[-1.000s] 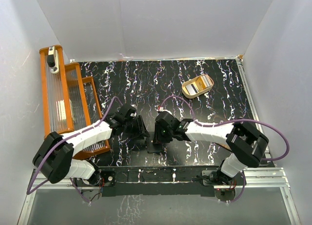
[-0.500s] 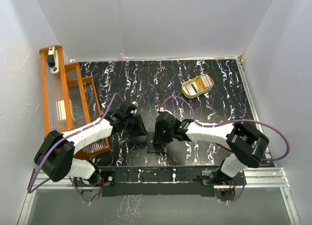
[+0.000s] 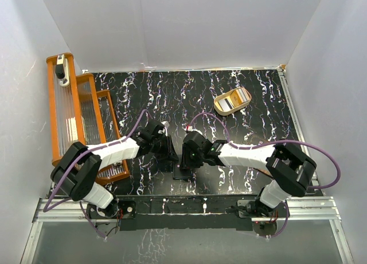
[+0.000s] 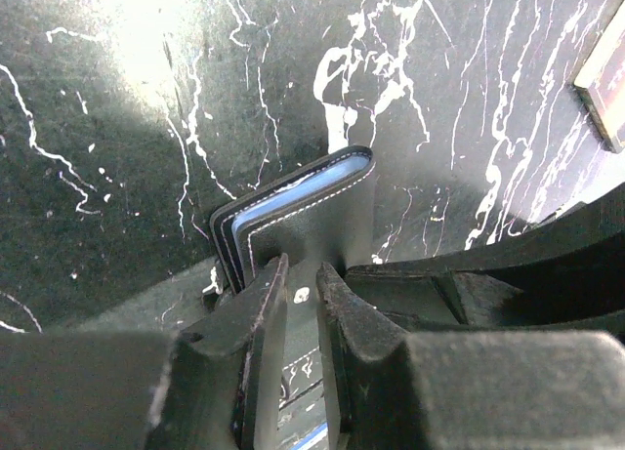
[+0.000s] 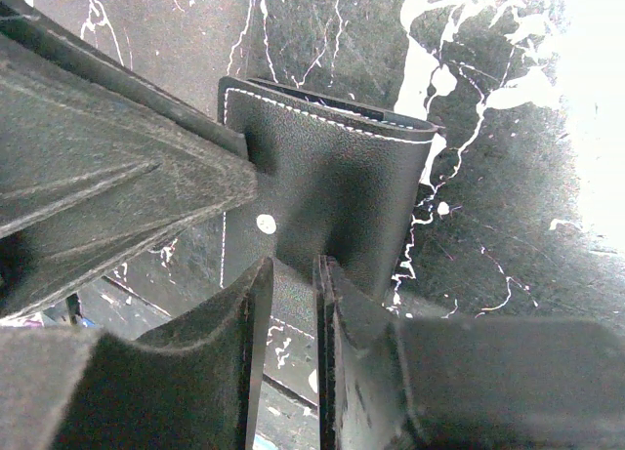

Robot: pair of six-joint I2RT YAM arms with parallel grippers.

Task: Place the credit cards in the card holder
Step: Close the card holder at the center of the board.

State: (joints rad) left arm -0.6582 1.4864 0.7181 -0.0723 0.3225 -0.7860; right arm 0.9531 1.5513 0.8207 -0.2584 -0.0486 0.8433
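The black card holder (image 3: 182, 171) lies folded on the marbled table near the front edge. In the left wrist view it (image 4: 317, 211) shows white stitching and blue-grey card edges (image 4: 242, 237) in its open side. My left gripper (image 3: 170, 156) (image 4: 301, 274) has its fingertips on the holder's left side, with the jaws a thin gap apart. My right gripper (image 3: 186, 162) (image 5: 293, 274) stands over the holder (image 5: 332, 177), its jaws also nearly closed and nothing visibly pinched between them. More credit cards (image 3: 231, 101) lie in the tan oval tray.
The tan oval tray (image 3: 219, 106) sits at the back right. An orange stepped rack (image 3: 74, 115) stands along the left wall, with a small device (image 3: 61, 72) on top. White walls enclose the table. A metal rail (image 3: 189, 205) runs along the front edge.
My left gripper has moved right and nearer, up against the card holder. The right gripper and the holder have stayed where they were.
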